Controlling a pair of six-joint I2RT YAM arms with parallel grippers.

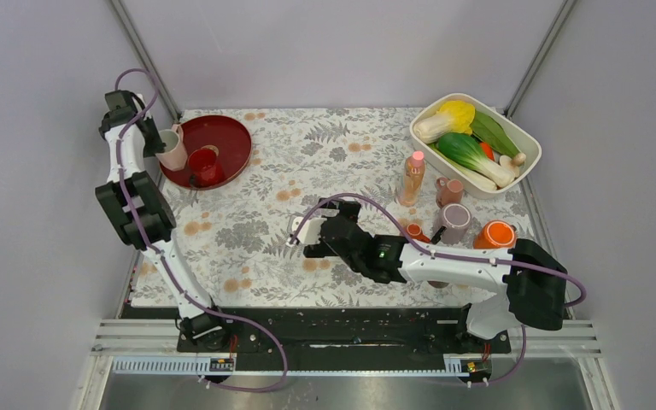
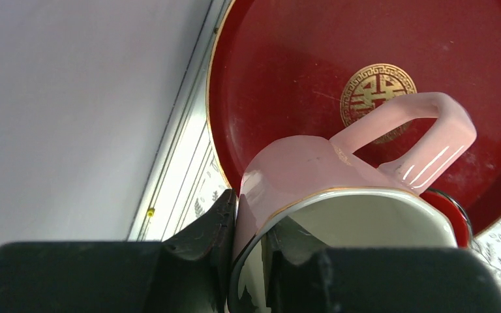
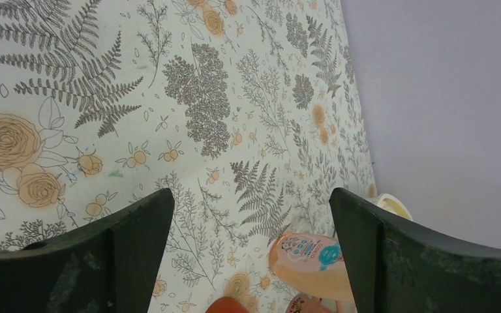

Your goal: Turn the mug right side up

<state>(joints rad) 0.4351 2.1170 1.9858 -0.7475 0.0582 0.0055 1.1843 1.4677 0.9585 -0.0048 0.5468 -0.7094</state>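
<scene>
The pale pink mug (image 1: 172,149) is held in the air over the left rim of the red tray (image 1: 226,137). Its whitish mouth is turned up and toward the left arm, and its handle points to the back. My left gripper (image 1: 156,142) is shut on the mug's rim. In the left wrist view the mug (image 2: 300,169) fills the lower middle, its handle (image 2: 424,130) over the tray (image 2: 287,59). One finger of the left gripper (image 2: 254,228) presses the outer wall and the other is inside the mouth. My right gripper (image 1: 297,235) hovers open over mid-table; the right gripper (image 3: 251,222) holds nothing.
A glossy red mug (image 1: 205,165) stands in the tray beside the pink one. At the right are a white tub (image 1: 525,137) of vegetables, an orange bottle (image 1: 412,178), two mauve mugs (image 1: 449,191) (image 1: 453,222) and orange cups (image 1: 495,233). The bottle (image 3: 306,261) is farther back and to the right of the right fingers.
</scene>
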